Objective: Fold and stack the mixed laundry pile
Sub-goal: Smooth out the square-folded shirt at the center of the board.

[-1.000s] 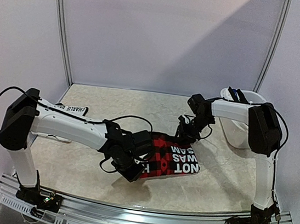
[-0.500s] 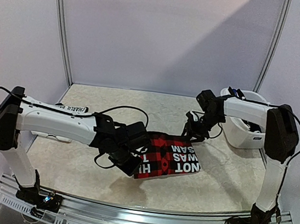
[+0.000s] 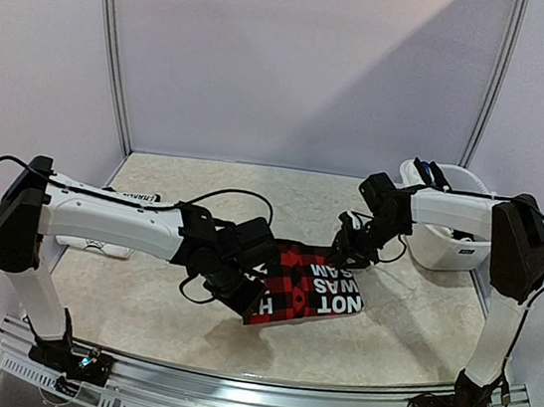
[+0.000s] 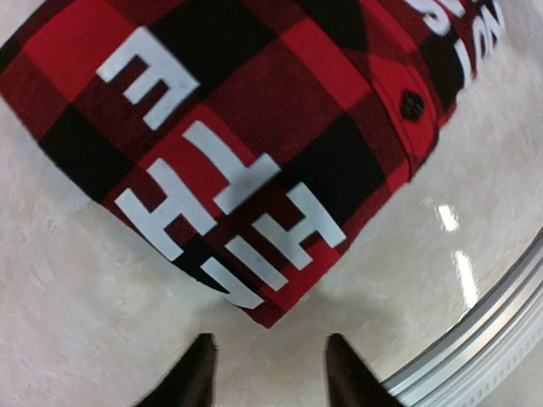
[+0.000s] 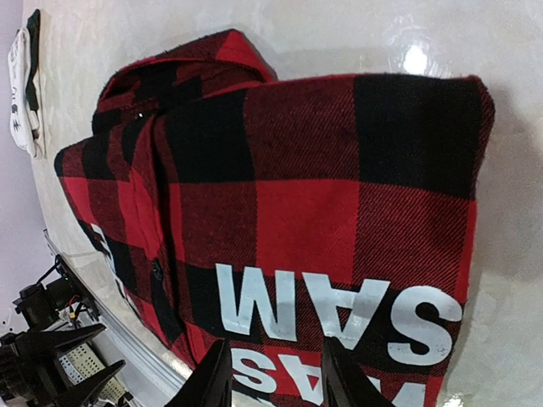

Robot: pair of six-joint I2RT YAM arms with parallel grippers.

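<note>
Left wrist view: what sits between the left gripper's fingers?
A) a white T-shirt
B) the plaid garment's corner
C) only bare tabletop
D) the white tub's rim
C: the left gripper is open, tabletop shows between its fingers, and the plaid garment lies just beyond their tips.

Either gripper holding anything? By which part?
Nothing held. Left gripper: jaws open over the beige table beside a corner of the red-black plaid garment. Right gripper: jaws open over its white lettering.
</note>
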